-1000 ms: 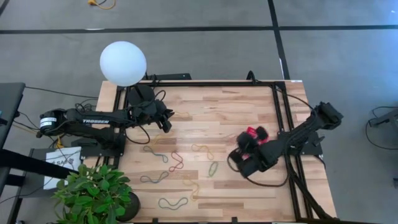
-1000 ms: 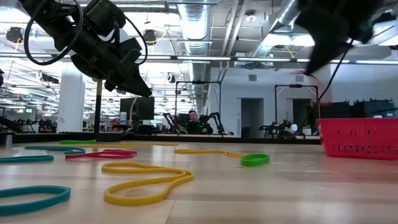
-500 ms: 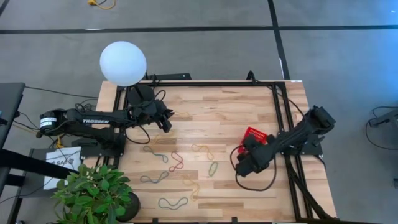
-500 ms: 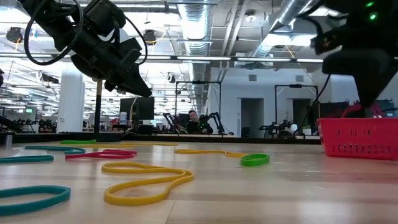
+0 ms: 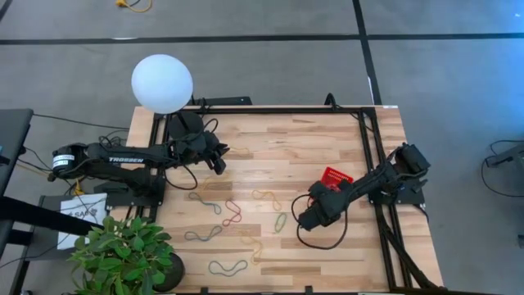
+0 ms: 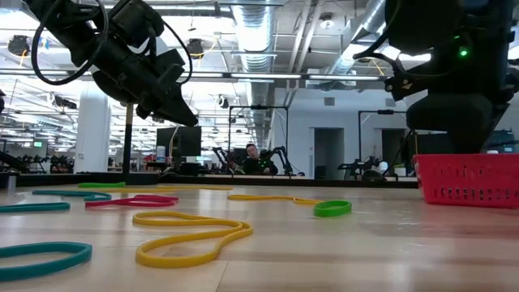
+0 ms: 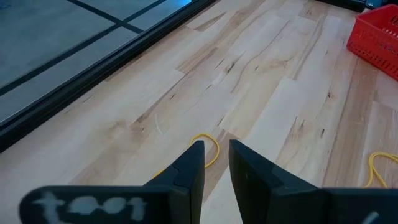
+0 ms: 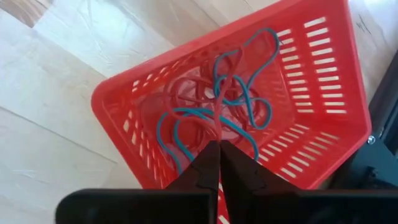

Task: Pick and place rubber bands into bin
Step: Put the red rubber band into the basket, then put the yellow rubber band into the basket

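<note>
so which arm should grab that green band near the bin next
Right, probably. The right gripper sits over the bin, jaws shut on a red band, with the green band close by. The left gripper waits at the table's far side.

Two arms, two grippers: left gripper (image 5: 219, 162), right gripper (image 5: 304, 220). One red bin (image 5: 335, 177). About eight rubber bands (image 5: 232, 214) loose on table (image 5: 303, 139).

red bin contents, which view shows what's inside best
The right wrist view: it looks down into the bin, showing red and bluish rubber bands tangled inside. The high view shows the bin small, partly hidden by the right arm. The low view shows only its side wall; the left wrist view, one corner.
</note>
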